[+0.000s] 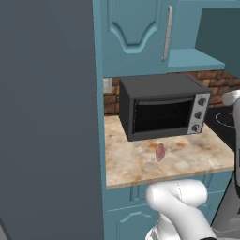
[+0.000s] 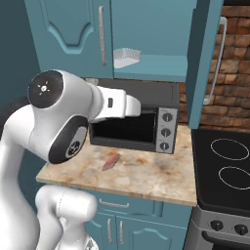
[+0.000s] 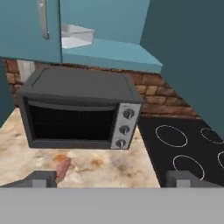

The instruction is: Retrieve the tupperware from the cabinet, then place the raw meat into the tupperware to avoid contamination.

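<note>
Tool (image 3: 111, 177) released, jaws wide, empty, facing toaster oven (image 3: 78, 111). Raw meat (image 3: 62, 168) lying on desk (image 3: 100, 166) just ahead. Tupperware (image 3: 76, 36) resting on shelf of open cabinet (image 3: 26, 26) above. Retrieval and placement both pending.

Claw (image 3: 111, 178) spread wide and empty over the marbled counter (image 3: 100, 168), raw meat (image 3: 63, 168) just by its left fingertip, toaster oven (image 3: 78, 111) ahead, tupperware (image 3: 76, 36) up on the open cabinet (image 3: 109, 50) shelf, stovetop (image 3: 183, 144) right.
</note>
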You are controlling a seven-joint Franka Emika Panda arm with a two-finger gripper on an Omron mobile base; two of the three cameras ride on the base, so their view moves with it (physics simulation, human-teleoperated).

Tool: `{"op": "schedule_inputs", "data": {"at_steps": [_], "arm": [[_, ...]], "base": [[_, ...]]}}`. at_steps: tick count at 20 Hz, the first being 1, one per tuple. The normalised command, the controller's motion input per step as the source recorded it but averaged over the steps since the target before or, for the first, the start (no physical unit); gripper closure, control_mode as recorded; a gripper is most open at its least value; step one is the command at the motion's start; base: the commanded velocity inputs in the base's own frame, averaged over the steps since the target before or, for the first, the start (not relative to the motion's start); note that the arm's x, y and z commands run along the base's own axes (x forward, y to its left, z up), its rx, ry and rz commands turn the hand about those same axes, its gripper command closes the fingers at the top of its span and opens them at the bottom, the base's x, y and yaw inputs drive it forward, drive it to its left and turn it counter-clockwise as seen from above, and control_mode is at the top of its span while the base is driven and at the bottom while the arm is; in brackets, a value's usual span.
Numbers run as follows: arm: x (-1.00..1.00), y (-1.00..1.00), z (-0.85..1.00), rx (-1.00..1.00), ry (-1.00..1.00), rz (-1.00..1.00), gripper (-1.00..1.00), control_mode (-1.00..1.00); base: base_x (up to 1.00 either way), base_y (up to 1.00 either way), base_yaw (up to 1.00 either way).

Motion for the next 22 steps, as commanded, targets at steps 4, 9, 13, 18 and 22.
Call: {"op": "schedule_inputs", "data": {"at_steps": [4,9,13,18,22], "arm": [[0.01,0.29,-0.08,0.27,-0.38,0.11,-1.00,-1.00],[-0.09,0.55,-0.03,0.14,-0.40,0.02,-1.00,-1.00],[-0.14,0.66,0.06,0.04,-0.32,0.00,-1.00,-1.00],[-0.04,0.41,0.29,-0.01,-0.21,0.00,-1.00,-1.00],[0.00,0.26,0.47,-0.07,-0.06,0.00,-1.00,-1.00]], "base": [[0.00,0.00,0.00],[0.00,0.00,0.00],[0.00,0.00,0.00],[0.00,0.00,0.00],[0.00,0.00,0.00]]}}
